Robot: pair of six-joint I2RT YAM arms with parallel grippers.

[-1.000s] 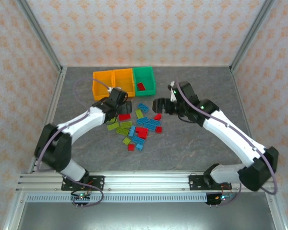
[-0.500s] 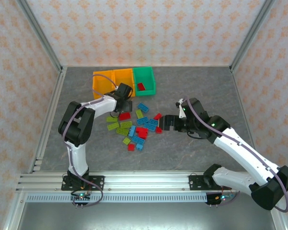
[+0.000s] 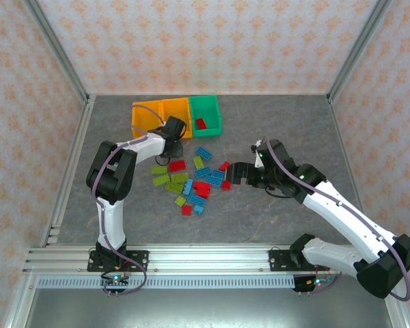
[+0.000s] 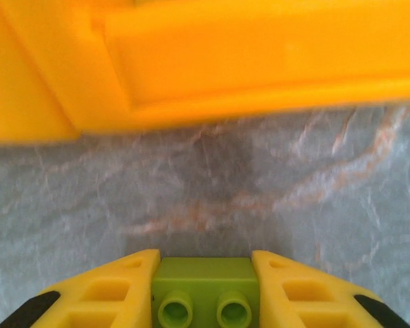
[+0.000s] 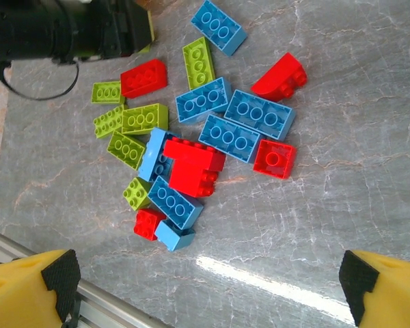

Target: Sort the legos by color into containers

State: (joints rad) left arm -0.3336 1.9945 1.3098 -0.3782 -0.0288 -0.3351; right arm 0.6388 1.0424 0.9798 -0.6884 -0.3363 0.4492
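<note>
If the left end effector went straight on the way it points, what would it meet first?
Likely the bare table top, short of the orange-yellow bin; the held lime green brick would touch first. Depth unclear.

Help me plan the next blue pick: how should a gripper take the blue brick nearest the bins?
From straight above, pinch the blue brick across its long sides: it lies flat, studs down; a lime brick sits close to one side.
</note>
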